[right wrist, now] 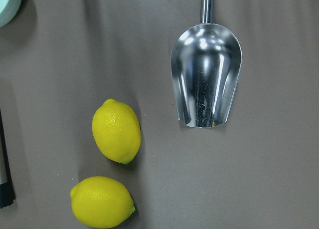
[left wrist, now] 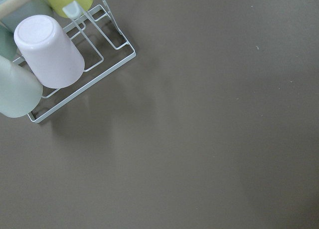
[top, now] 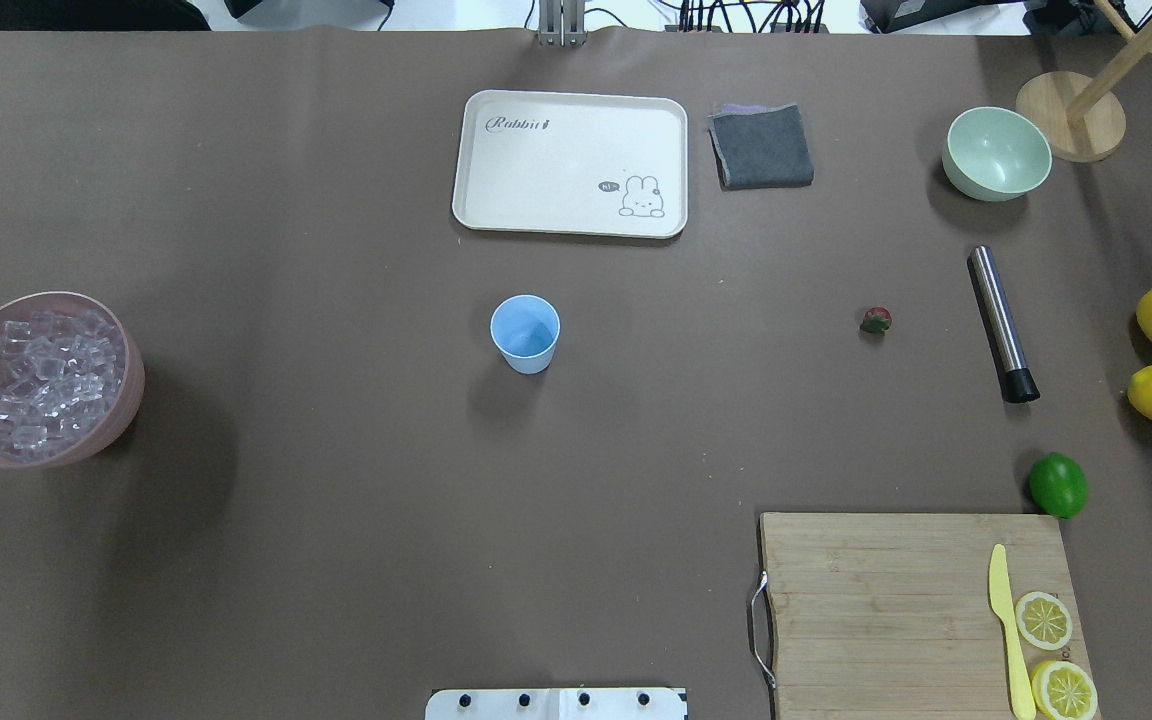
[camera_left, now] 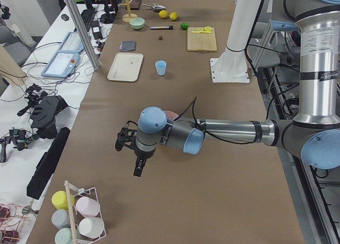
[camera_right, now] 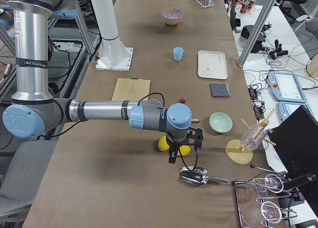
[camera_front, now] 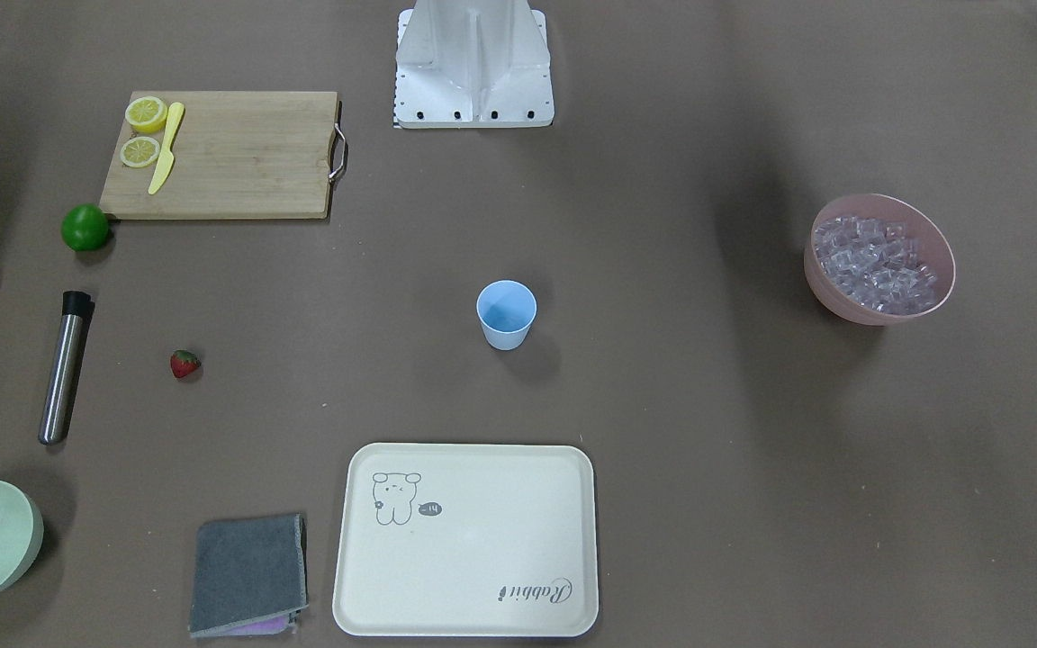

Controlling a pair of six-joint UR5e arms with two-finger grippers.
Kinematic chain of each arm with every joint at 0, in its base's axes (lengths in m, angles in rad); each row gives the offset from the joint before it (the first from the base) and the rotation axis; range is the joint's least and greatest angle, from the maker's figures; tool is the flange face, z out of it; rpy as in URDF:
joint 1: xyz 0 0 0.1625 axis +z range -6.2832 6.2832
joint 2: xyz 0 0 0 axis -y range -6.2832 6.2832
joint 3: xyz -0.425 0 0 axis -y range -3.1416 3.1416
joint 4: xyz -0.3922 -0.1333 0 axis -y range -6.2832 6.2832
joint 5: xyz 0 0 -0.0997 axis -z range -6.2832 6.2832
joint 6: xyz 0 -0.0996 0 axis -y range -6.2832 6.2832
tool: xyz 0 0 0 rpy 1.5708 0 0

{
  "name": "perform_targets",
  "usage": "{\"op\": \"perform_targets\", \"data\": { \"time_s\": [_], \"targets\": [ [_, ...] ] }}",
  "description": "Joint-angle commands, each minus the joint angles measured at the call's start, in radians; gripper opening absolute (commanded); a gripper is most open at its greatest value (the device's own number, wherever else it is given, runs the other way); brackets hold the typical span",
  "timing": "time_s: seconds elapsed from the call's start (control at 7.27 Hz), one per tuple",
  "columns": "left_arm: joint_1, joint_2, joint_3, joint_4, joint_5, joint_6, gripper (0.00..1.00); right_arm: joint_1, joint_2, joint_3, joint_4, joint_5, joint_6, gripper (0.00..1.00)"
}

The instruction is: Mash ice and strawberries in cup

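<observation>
The light-blue cup (top: 525, 333) stands upright and empty mid-table. A heap of ice (top: 41, 385) fills the pink bowl (top: 126, 400) at the table's left end. The strawberry (top: 875, 320) lies alone on the right, beside a steel muddler (top: 1002, 323). Only the side views show the grippers. My left gripper (camera_left: 137, 164) hangs over the table's left end, far from the cup. My right gripper (camera_right: 182, 153) hangs over two lemons (right wrist: 115, 130) and a metal scoop (right wrist: 206, 82) at the right end. Both are open.
A cream tray (top: 570, 163), grey cloth (top: 761, 146) and pale green bowl (top: 997, 153) line the far side. A cutting board (top: 886, 610) holds lemon slices and a yellow knife, with a lime (top: 1057, 485) beside it. A wire rack of cups (left wrist: 50, 59) sits below the left wrist.
</observation>
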Motion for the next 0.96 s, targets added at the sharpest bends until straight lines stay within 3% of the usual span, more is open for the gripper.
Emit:
{"op": "perform_targets", "data": {
  "time_s": [0.0, 0.83],
  "targets": [
    [0.0, -0.003, 0.001, 0.002, 0.0, -0.001, 0.97, -0.001, 0.0, 0.0, 0.0, 0.001, 0.0, 1.0],
    [0.002, -0.003, 0.001, 0.002, 0.011, -0.002, 0.97, -0.003, 0.0, -0.002, 0.0, 0.001, 0.0, 1.0]
  ]
}}
